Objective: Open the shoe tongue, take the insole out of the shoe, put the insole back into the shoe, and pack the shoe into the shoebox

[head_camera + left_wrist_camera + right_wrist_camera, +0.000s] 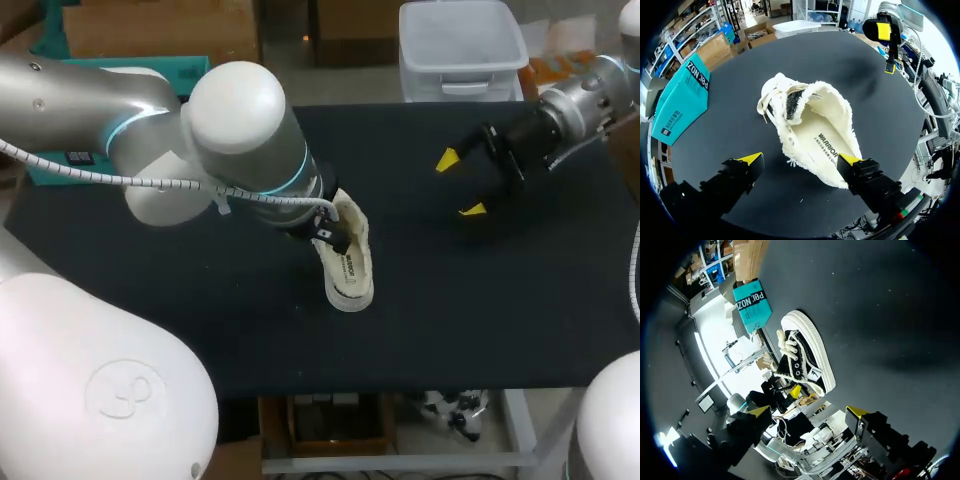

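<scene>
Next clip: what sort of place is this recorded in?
Probably a robotics lab workbench: a black-covered table with the left arm and right arm reaching over it, one shoe lying on it, and a teal shoebox beside the table.

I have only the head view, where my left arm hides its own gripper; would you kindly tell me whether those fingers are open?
Observer: Open. The left wrist view shows the left gripper over the heel end of the shoe, one finger well clear of it.
Operator: And the laces?
Observer: The laces hang loose over the shoe's side at its toe end.
Operator: What is its outer side like?
Observer: The right wrist view shows black canvas above a white sole.
</scene>
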You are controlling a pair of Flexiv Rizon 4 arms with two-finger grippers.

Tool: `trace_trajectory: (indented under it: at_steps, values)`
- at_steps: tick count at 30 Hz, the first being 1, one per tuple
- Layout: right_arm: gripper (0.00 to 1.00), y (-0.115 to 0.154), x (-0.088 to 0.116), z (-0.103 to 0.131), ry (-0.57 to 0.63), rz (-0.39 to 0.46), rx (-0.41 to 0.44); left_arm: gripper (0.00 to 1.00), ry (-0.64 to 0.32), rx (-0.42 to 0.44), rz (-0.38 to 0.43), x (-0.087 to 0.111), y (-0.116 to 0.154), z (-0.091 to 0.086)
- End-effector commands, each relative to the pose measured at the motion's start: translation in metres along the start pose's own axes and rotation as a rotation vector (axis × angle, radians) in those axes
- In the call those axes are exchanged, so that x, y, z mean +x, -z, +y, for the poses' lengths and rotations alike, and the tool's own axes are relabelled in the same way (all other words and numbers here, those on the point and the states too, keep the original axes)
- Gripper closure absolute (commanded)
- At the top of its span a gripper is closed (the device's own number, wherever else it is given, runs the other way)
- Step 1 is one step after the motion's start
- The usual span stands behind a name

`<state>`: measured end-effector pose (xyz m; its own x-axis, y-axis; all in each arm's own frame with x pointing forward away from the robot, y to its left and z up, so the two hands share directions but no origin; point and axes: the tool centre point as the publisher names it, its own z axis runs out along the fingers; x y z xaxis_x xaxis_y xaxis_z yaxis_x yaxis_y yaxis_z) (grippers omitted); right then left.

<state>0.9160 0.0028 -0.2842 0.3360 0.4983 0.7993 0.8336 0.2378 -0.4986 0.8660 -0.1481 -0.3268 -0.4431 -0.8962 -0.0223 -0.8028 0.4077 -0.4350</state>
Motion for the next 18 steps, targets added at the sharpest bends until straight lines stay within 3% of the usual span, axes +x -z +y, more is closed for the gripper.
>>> trace_trajectory:
  at_steps: [1, 18]
  values:
    - [0.0, 0.001, -0.001, -0.003, 0.009, 0.003, 0.047, 0.0, -0.001, -0.004, 0.0, 0.003, -0.007, -0.003]
    - [0.0, -0.005, 0.005, -0.009, 0.071, -0.026, -0.077, 0.0, 0.06, -0.004, 0.038, -0.002, -0.025, -0.014]
